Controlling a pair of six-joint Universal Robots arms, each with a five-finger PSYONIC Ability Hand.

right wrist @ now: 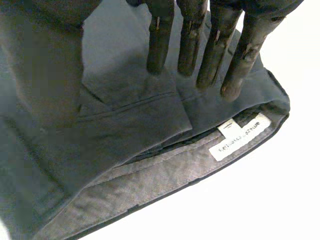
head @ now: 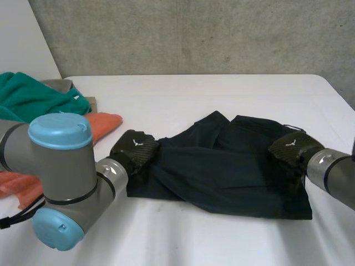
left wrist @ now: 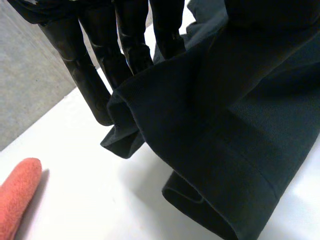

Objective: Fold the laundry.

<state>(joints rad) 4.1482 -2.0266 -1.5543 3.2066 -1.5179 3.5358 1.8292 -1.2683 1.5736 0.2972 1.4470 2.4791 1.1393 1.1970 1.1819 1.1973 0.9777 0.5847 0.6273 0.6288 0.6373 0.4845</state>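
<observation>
A white table (head: 222,94) carries a dark garment (head: 222,166), spread at its middle. A green cloth (head: 28,100) and an orange cloth (head: 102,124) lie well to its left. The left hand (head: 133,149) is at the garment's left edge, its fingers (left wrist: 95,85) straight and most tips hidden behind the hem. The right hand (head: 291,147) is over the waistband at the right edge, its fingers (right wrist: 245,55) straight and apart, clasping nothing, just beside a white label (right wrist: 240,142).

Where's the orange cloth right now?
Head view: the orange cloth lies at the left of the table, beside the green cloth, left of the dark trousers.
</observation>
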